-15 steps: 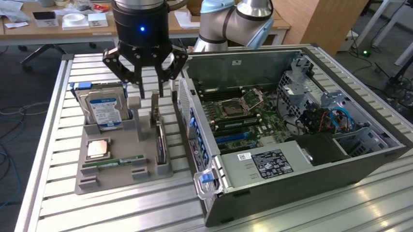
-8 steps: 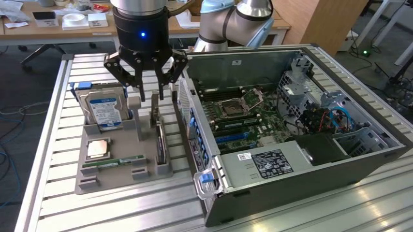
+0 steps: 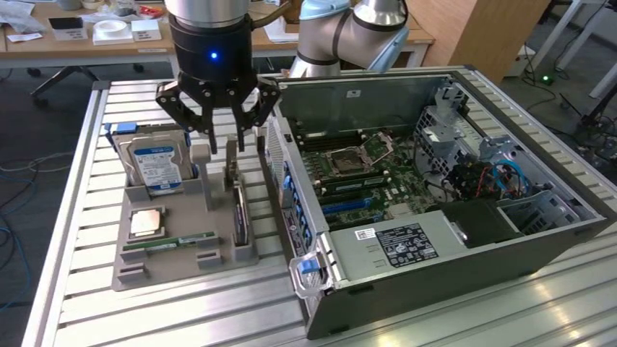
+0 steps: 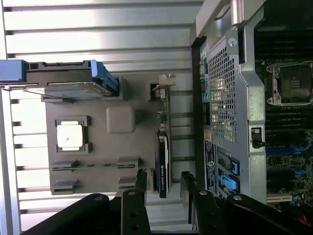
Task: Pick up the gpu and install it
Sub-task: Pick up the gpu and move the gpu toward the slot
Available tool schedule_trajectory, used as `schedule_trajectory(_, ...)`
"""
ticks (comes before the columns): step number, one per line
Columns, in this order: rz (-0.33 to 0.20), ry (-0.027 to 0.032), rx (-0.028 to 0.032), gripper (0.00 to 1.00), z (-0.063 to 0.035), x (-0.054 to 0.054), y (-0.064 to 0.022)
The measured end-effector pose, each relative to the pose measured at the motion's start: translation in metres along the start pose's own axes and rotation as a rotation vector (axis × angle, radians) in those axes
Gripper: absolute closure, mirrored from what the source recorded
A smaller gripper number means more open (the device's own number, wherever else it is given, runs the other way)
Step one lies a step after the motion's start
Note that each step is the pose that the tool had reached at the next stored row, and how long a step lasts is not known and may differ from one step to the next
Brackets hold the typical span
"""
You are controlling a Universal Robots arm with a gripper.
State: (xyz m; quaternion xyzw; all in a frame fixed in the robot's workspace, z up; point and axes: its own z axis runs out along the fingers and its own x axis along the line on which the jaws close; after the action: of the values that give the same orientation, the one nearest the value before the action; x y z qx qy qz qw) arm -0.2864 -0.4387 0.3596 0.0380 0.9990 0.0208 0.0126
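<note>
The gpu [image 3: 238, 211] stands on its edge in a slot of the grey holder tray [image 3: 178, 264], dark face and silver bracket end up. In the wrist view the gpu [image 4: 163, 164] is a thin dark strip seen edge-on. My gripper [image 3: 224, 141] hangs just above the card's far end, open and holding nothing. In the wrist view my gripper [image 4: 164, 188] has one black fingertip [image 4: 141, 183] on each side of the card's line, with nothing touching.
The tray also carries a blue-labelled hard drive [image 3: 157, 163], a CPU [image 3: 147, 221] and a RAM stick [image 3: 183, 240]. An open computer case [image 3: 540, 242] with its motherboard [image 3: 357, 173] lies at the exterior view's right, close beside the tray. A second arm [image 3: 347, 32] stands behind.
</note>
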Motion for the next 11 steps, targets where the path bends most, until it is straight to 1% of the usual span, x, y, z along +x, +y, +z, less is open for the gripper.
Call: schedule_trajectory(11, 0.000, 0.0001, 0.0000, 0.58, 0.0146, 0.000, -0.0006)
